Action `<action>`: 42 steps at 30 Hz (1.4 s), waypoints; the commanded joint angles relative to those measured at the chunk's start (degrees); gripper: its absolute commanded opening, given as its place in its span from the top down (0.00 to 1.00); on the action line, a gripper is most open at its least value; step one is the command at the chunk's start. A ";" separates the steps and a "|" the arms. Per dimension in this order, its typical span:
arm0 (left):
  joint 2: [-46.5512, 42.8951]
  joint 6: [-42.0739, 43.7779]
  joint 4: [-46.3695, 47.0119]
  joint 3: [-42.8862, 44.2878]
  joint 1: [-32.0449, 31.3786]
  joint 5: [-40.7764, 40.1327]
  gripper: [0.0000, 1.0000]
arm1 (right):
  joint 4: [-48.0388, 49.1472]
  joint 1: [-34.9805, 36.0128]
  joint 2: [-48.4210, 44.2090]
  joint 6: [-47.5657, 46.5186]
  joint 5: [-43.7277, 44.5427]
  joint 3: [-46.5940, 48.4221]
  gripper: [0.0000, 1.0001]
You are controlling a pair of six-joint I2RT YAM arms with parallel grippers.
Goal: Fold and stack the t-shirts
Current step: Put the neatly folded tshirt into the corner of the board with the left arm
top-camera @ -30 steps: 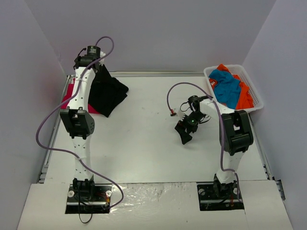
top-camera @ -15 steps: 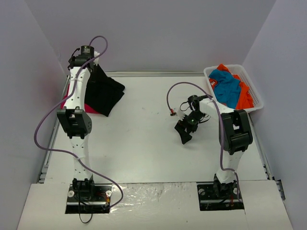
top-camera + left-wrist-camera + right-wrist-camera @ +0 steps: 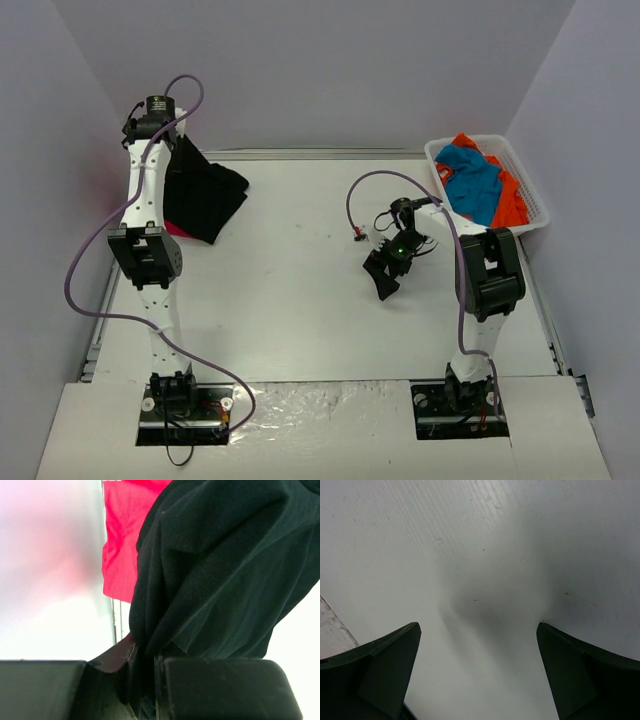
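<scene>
The black t-shirt (image 3: 205, 195) hangs bunched from my left gripper (image 3: 170, 140), which is raised at the table's far left corner and shut on a fold of it. The left wrist view shows the dark cloth (image 3: 225, 570) pinched between the jaws of that gripper (image 3: 150, 680). Below it, the crimson-red t-shirt (image 3: 125, 535) lies flat by the table's left edge; from above only a sliver of this red shirt (image 3: 174, 229) shows under the black one. My right gripper (image 3: 385, 275) is open just above bare table right of centre, and nothing lies between its fingers (image 3: 385, 665).
A white basket (image 3: 438, 152) at the back right holds a blue t-shirt (image 3: 472, 180) and an orange one (image 3: 512, 203). Grey walls close in the left, back and right sides. A purple cable (image 3: 360, 195) loops above the right arm.
My left arm has swung further left and back, carrying the black t-shirt over the red one so less red shows. The right arm has not moved.
</scene>
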 commanded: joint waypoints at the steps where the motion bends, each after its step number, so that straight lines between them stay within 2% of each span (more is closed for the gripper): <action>1: -4.40 1.05 1.28 0.65 1.58 -1.17 0.98 | -0.52 0.33 6.48 -0.48 4.30 -3.43 0.00; 15: -2.90 1.66 4.62 -2.87 5.19 0.77 0.97 | -0.53 0.42 8.24 -0.22 5.53 -3.78 0.00; 33: 2.99 3.94 12.44 -5.24 8.18 -2.39 0.98 | -1.14 0.95 10.79 0.22 6.05 -3.87 0.00; 36: 4.30 5.08 14.99 -5.77 8.18 -3.79 0.68 | -1.23 0.95 10.87 0.05 5.79 -3.87 0.00; 38: 5.62 5.61 16.40 -5.33 8.18 -5.11 0.64 | -1.31 0.95 10.96 0.05 5.70 -3.87 0.00; 40: 6.50 5.97 16.14 -3.32 8.27 -5.64 0.55 | -1.58 0.95 11.23 -0.04 5.61 -3.78 0.00; 42: 6.77 6.41 15.61 -1.82 8.18 -5.65 0.59 | -1.75 1.04 11.49 -0.13 5.61 -3.87 0.00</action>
